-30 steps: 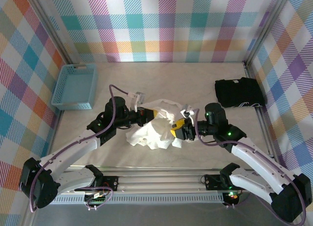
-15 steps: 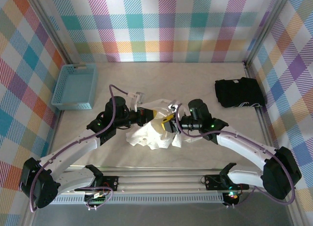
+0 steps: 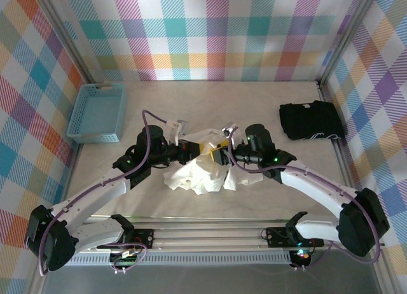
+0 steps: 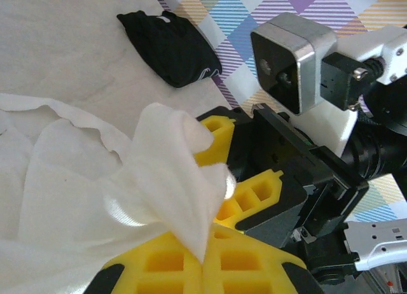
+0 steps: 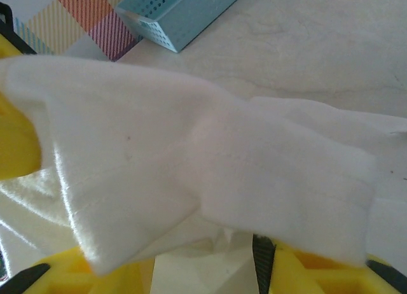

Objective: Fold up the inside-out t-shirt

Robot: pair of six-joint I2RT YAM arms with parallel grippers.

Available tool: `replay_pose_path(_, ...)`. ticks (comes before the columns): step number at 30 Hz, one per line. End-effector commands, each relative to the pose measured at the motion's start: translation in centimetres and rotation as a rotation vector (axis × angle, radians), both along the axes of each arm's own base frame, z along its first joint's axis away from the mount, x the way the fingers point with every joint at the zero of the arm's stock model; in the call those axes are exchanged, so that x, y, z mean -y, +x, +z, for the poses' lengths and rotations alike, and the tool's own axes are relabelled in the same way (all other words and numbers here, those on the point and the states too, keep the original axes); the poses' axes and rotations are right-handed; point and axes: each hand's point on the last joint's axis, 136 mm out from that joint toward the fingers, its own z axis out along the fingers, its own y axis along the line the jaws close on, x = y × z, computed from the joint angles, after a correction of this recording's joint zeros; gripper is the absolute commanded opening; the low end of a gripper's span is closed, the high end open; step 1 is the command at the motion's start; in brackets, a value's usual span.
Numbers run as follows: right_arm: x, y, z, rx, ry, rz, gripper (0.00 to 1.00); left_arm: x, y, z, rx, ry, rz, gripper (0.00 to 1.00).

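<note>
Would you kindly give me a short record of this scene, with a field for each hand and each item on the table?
left hand: shut on a fold of the white t-shirt
right hand: cloth draped over its fingers, grip unclear
t-shirt state: crumpled heap between the hands, unfolded
blue basket: far left
black garment: far right, apart

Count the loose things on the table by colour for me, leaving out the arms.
white t-shirt, crumpled in the middle: 1
black garment, folded at the right: 1
blue basket, at the left: 1
Total: 3
</note>
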Motion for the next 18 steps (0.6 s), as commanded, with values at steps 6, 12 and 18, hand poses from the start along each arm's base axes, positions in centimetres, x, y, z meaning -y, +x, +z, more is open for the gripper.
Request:
replay_pose_path(6,-2.2,-1.2,2.0,0.007,0.099,0.164,0.27,-0.3,0.2,1.7,0.049,-0.013,0.006,0.0)
replay_pose_path(12,-1.6,-2.1,2.5,0.019,0.113,0.189,0.02,-0.9,0.8,1.5,0.046,0.0,0.049,0.0)
replay_pose_path(18,-0.4,-2.9,2.6,0.033,0.107,0.195,0.0,-1.7,1.8,0.8,0.016,0.01,0.11,0.0)
